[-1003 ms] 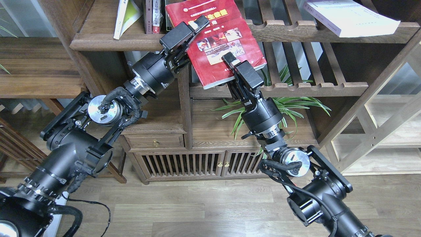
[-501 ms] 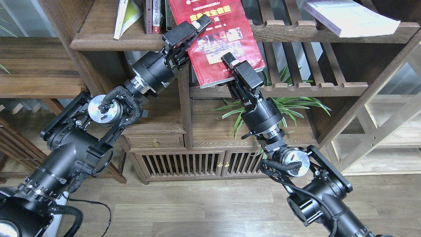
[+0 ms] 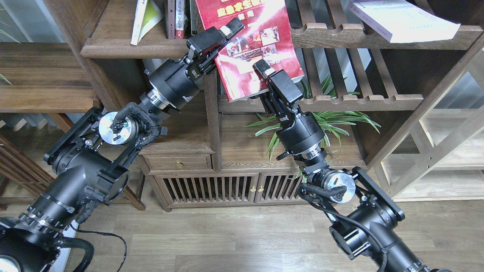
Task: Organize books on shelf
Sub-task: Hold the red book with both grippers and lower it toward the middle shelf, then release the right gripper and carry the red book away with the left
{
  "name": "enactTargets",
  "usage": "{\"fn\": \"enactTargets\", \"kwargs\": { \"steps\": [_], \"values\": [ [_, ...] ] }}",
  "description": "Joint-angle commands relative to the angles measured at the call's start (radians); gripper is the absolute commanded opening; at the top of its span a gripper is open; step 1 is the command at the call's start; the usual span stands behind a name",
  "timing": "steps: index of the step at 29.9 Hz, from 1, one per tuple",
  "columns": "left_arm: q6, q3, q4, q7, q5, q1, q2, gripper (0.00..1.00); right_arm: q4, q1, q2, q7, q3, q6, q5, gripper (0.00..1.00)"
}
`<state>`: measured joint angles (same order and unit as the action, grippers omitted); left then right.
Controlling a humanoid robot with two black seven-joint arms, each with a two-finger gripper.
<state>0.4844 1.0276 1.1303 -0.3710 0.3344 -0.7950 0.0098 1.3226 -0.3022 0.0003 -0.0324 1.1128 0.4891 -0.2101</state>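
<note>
The red book (image 3: 257, 41) with photos on its cover is held tilted in front of the bookcase, its top near the upper frame edge. My left gripper (image 3: 223, 34) is shut on its left edge. My right gripper (image 3: 264, 75) is shut on its lower edge. The yellow-green book (image 3: 145, 19) leans on the dark-brown plank shelf (image 3: 124, 47) at the upper left. The white book (image 3: 401, 19) lies flat on a slatted rack at the upper right.
Thin volumes (image 3: 177, 19) stand on the plank shelf between the yellow-green and red books. Slatted racks (image 3: 359, 100) with notched rails lie right of the upright post (image 3: 211, 113). A green plant (image 3: 325, 121) sits under the lower rack, and a cabinet (image 3: 215, 185) stands below.
My left gripper has raised the red book and tipped it more upright; its top has moved up out of the frame and toward the plank shelf.
</note>
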Motion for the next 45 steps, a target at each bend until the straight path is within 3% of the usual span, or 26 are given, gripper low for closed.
{"fn": "enactTargets", "kwargs": {
  "steps": [1,3,6,9,20,30,35,40,45],
  "values": [
    [0.004,0.003,0.000,-0.016,0.000,0.000,0.001,0.02,-0.002,0.000,0.000,0.002,0.009,0.000,0.000,0.10],
    [0.004,0.005,0.000,-0.017,0.000,0.000,0.001,0.02,-0.003,-0.001,0.000,0.002,0.015,0.000,0.005,0.15],
    [0.004,0.003,0.000,-0.017,-0.002,0.000,0.010,0.02,-0.005,-0.005,0.000,0.005,0.025,0.000,0.011,0.29],
    [0.004,0.003,0.000,-0.017,-0.002,0.000,0.013,0.02,-0.005,-0.006,0.000,0.005,0.048,0.000,0.014,0.35],
    [0.004,0.005,0.000,-0.016,-0.003,-0.001,0.035,0.02,-0.005,-0.014,0.000,0.003,0.062,0.000,0.028,0.45],
    [0.004,-0.014,0.013,-0.022,-0.014,-0.006,0.166,0.03,-0.014,-0.014,0.000,0.003,0.099,0.000,0.031,0.53],
    [0.004,-0.015,0.045,-0.046,-0.014,-0.006,0.242,0.03,-0.022,-0.014,0.000,0.005,0.108,0.000,0.031,0.60],
    [0.004,-0.018,0.052,-0.108,-0.050,-0.006,0.317,0.03,-0.031,-0.014,0.000,0.003,0.114,0.000,0.031,0.60],
    [0.004,-0.017,0.085,-0.115,-0.083,-0.010,0.374,0.03,-0.049,-0.012,0.000,0.003,0.131,0.000,0.031,0.61]
  ]
}}
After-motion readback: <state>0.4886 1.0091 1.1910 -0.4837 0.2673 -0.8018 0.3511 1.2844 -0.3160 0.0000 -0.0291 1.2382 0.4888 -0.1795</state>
